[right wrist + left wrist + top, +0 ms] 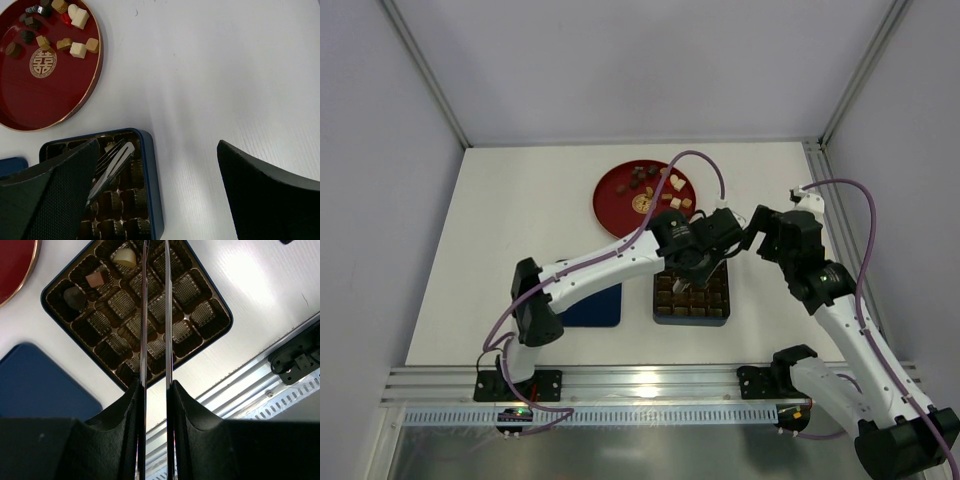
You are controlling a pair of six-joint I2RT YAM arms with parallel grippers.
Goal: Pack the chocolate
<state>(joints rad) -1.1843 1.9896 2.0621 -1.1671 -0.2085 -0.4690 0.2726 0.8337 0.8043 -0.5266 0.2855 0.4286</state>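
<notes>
Several chocolates lie on a red round plate, also in the right wrist view. The dark brown compartment tray holds three pieces in its corner row: a cream-white one, a tan square and a dark one. My left gripper is shut on metal tongs, hanging over the tray. The tong blades stand slightly apart with nothing between them. Their tips show over the tray's corner. My right gripper is wide open and empty, right of the tray.
The navy blue lid lies flat left of the tray. An aluminium rail with the arm mounts runs along the near edge. Enclosure walls stand on both sides and at the back.
</notes>
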